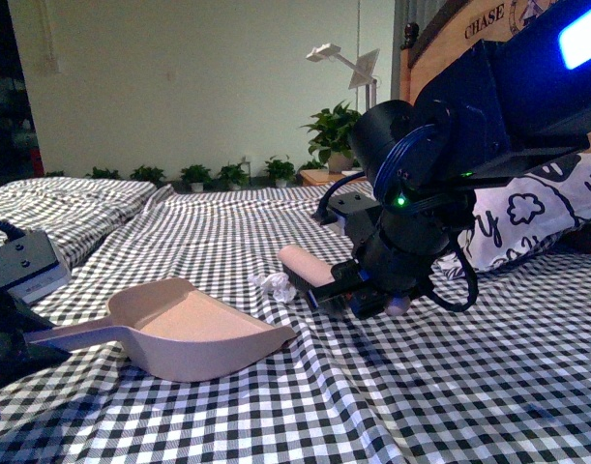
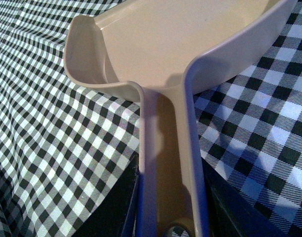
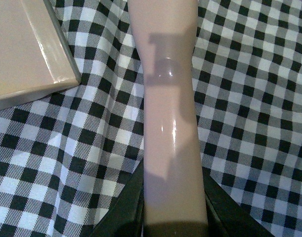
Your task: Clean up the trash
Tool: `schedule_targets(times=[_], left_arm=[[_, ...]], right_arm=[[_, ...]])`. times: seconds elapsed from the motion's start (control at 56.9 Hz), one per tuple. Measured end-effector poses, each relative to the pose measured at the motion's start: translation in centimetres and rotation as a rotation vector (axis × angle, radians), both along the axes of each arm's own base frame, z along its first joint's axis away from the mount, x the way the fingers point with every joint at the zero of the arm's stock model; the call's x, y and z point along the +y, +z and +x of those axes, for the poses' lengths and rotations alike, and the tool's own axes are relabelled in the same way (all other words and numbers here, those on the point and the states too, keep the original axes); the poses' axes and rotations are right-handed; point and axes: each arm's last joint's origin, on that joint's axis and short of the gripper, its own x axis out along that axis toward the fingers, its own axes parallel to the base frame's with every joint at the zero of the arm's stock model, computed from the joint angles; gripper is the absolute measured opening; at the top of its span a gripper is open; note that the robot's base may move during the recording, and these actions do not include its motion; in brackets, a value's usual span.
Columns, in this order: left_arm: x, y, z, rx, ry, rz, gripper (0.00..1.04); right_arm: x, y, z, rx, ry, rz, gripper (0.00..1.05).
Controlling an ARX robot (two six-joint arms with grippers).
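On the checked cloth (image 1: 392,387) in front of me, the trash (image 1: 274,284), a small crumpled white wad, lies between the dustpan (image 1: 193,333) and the brush head. It sits just beyond the dustpan's open front lip, near the lip but apart from it, and close beside the brush's head.

My left claw (image 1: 10,338) grips the dustpan's long handle near the left edge of the front view; in the left wrist view the dark jaws press both sides of that dustpan (image 2: 170,163) stem. The scoop rests flat on the cloth, its mouth facing the wad.

My right claw (image 1: 358,290) is clenched on the brush handle (image 3: 171,143), the jaws flanking the pale pink shaft. A corner of the dustpan (image 3: 27,54) shows close to the shaft there, apart from it. I can see the bristles.

Bare checked cloth spreads wide toward the near edge and to the right. A patterned pillow (image 1: 537,217) lies behind my right arm, and potted plants (image 1: 227,174) line the far edge.
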Motion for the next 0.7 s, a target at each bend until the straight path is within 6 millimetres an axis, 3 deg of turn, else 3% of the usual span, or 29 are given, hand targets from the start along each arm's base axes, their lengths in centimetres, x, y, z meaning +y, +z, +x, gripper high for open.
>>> schedule_targets(times=[0.404,0.702], left_arm=[[0.0,0.0,0.0,0.0,0.0,0.0,0.29],[0.0,0.0,0.0,0.0,0.0,0.0,0.29]], right_arm=[[-0.1,-0.9,0.4,-0.004,-0.012,-0.007,0.2],[-0.8,-0.3,2.7,-0.05,-0.049,0.005,0.2]])
